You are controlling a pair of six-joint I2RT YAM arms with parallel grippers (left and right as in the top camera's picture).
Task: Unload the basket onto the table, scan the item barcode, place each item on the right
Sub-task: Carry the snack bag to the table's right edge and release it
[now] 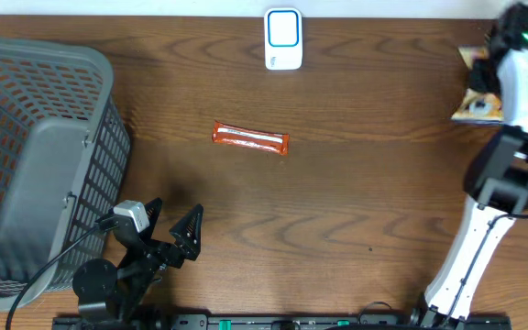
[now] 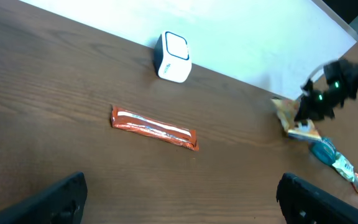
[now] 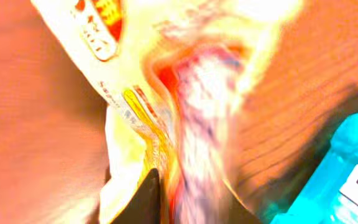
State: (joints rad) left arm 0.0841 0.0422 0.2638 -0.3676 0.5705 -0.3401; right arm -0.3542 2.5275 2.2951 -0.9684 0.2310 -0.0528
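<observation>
At the left you have a grey mesh basket (image 1: pixel 108 156) standing upright on the brown wooden table (image 1: pixel 337 220). Mid-table you see an orange snack bar (image 1: pixel 250 139) lying flat, well apart from the basket. Far right, a teal packet (image 2: pixel 323 149) lies on the wood.

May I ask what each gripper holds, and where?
Left gripper: nothing, jaws open. Right gripper holds the yellow snack packet, pinched in its jaws.
</observation>
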